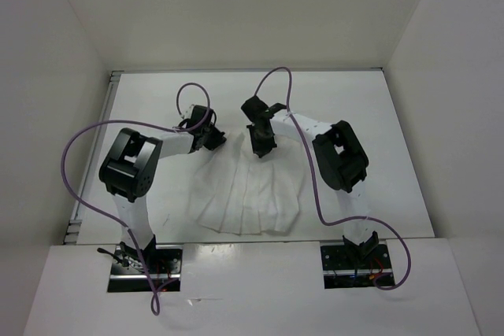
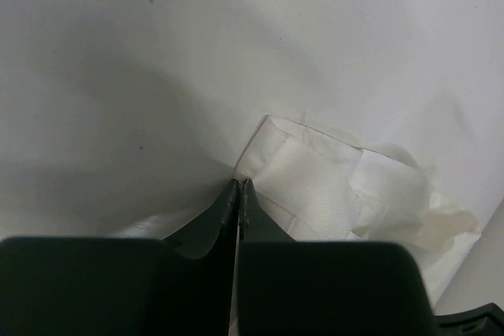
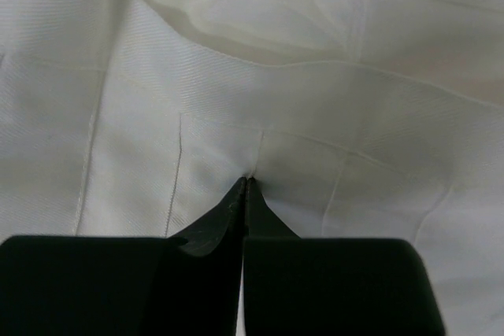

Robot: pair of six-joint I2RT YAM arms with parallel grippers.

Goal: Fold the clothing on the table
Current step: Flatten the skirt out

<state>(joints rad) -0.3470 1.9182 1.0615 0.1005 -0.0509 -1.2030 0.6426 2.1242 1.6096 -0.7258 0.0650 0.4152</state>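
- the clothing (image 1: pixel 248 194), a thin, soft white fabric garment with pleat-like creases, lies spread on the large flat white desk (image 1: pixel 354 116), between the two arms and in the desk's near half.
- from the top camera its near hem fans out wide towards the arm bases, and its far edge narrows under the two wrists.
- the black-and-white left arm (image 1: pixel 130 163) reaches to the garment's far left corner, and the matching right arm (image 1: pixel 339 155) reaches to its far edge, just right of that.
- left jaws: pressed together with no gap, tips down at a folded-over corner of the clothing (image 2: pixel 315 186), bare desk (image 2: pixel 157 76) beyond them. a sliver of white shows on either side of the jaws; i cannot tell whether any fabric is caught between them.
- right jaws: closed tight on the clothing (image 3: pixel 276 76), and fine creases run out from the point where the tips meet. fabric fills that whole wrist view, with a rumpled fold across the top.
- purple cables loop from both arms above the desk.
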